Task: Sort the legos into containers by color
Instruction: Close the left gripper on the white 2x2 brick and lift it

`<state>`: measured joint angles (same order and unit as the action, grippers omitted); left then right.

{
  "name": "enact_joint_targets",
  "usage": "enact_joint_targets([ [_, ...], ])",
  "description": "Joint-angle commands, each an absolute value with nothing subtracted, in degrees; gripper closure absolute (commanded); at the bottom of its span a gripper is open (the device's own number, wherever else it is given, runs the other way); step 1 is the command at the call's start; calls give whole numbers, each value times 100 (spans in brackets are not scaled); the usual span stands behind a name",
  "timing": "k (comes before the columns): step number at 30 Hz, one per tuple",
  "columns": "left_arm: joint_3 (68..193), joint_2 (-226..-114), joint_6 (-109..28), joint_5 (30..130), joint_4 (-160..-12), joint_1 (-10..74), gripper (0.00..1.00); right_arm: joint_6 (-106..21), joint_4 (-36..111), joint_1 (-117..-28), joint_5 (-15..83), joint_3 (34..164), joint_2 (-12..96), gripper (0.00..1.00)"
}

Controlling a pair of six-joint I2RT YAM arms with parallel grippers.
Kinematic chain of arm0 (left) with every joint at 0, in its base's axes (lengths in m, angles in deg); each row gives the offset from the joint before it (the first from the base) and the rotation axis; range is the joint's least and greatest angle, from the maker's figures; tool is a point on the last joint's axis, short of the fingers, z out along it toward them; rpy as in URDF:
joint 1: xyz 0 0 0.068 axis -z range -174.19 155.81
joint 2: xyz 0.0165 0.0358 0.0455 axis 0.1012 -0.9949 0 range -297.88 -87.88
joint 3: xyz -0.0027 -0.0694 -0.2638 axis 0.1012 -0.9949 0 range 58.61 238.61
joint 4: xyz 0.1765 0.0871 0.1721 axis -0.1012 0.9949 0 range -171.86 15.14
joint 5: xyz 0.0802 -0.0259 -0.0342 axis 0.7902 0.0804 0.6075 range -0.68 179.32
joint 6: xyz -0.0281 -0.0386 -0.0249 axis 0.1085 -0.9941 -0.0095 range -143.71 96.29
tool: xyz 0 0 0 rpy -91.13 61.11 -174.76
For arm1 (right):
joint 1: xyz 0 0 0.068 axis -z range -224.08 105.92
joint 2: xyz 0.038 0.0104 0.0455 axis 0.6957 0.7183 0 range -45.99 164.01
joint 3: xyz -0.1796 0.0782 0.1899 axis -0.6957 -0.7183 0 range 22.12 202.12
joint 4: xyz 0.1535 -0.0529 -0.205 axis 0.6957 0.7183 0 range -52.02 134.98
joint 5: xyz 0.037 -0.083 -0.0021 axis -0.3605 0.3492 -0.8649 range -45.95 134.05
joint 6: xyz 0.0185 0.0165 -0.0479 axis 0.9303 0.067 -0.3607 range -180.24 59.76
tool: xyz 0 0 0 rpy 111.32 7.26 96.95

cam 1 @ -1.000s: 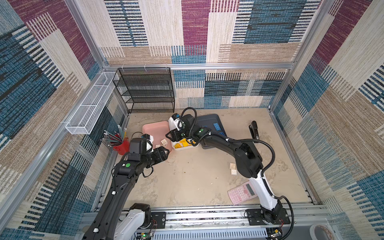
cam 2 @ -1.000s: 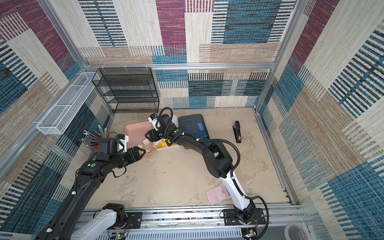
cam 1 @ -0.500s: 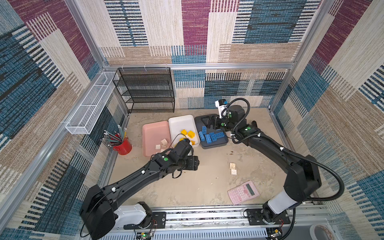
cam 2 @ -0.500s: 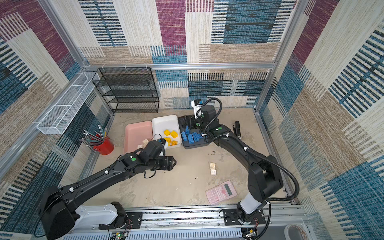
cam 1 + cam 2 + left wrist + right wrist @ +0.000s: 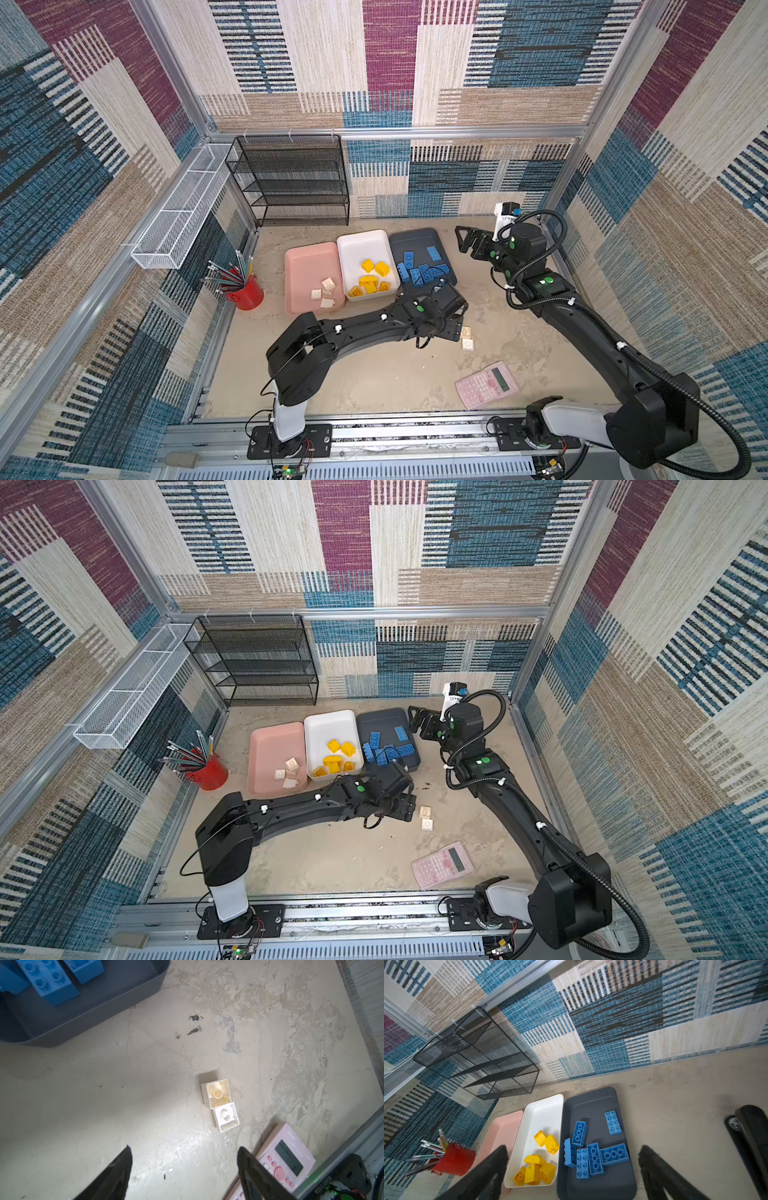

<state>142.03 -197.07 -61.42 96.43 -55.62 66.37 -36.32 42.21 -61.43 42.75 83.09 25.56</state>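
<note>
Pink tray held cream cubes; white tray yellow bricks; grey tray studded blue bricks. My left gripper, right gripper gaped.

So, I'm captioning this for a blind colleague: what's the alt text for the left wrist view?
A cream lego and a white lego lie touching, hollow undersides up, ahead of the open left end effector. A grey tray holding blue legos sits farther off; a pink calculator lies close by.
</note>
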Motion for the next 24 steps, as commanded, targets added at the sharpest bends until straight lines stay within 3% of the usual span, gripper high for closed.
enact_joint_targets([
  [1,14596,-20123,-6414,9488,-5642,6704,21,-3540,4176,-6114,4930,8127,2371,1],
  [13,15967,-21532,-6502,9272,-5111,6813,27,-3425,3798,-5946,5256,7118,1662,1],
  [24,16041,-21793,-6587,9350,-5005,6804,54,-3426,3632,-5911,5164,6992,1467,1],
])
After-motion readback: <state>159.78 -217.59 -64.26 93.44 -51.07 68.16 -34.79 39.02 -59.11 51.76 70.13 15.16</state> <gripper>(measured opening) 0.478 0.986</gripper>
